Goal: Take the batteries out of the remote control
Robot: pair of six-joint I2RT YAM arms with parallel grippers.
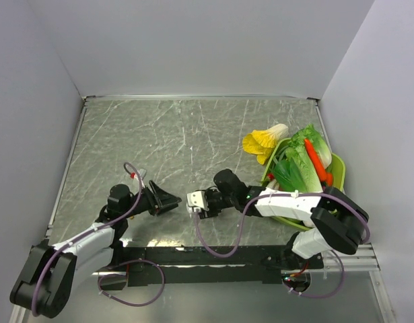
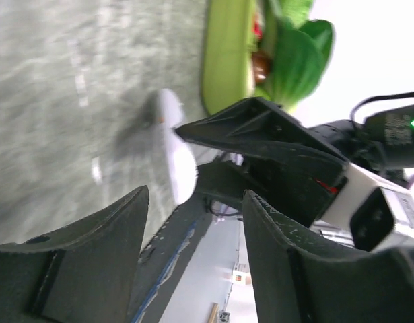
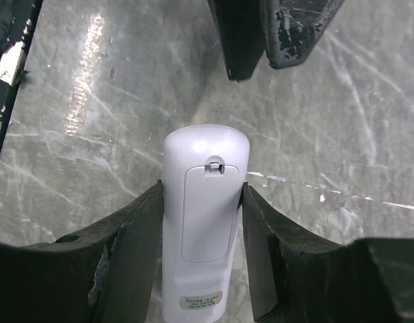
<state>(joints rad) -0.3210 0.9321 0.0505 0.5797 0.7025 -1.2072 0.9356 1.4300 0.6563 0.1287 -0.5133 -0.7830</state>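
Observation:
The white remote control (image 3: 205, 229) is clamped between my right gripper's (image 3: 202, 193) fingers, back side up, with its battery cover (image 3: 208, 212) closed and the latch at the far end. The batteries are hidden inside. In the top view the right gripper (image 1: 205, 202) holds the remote (image 1: 194, 200) just above the table's near middle. My left gripper (image 1: 173, 200) is open and empty, its tips pointing at the remote's free end from the left, a small gap away. In the left wrist view the remote (image 2: 177, 153) is a blurred white shape beyond the open left gripper (image 2: 196, 195).
A green basket (image 1: 338, 168) of toy vegetables stands at the right, with a yellow-white leafy vegetable (image 1: 264, 140) lying beside it. A black rail (image 1: 213, 254) runs along the near edge. Grey walls enclose the table.

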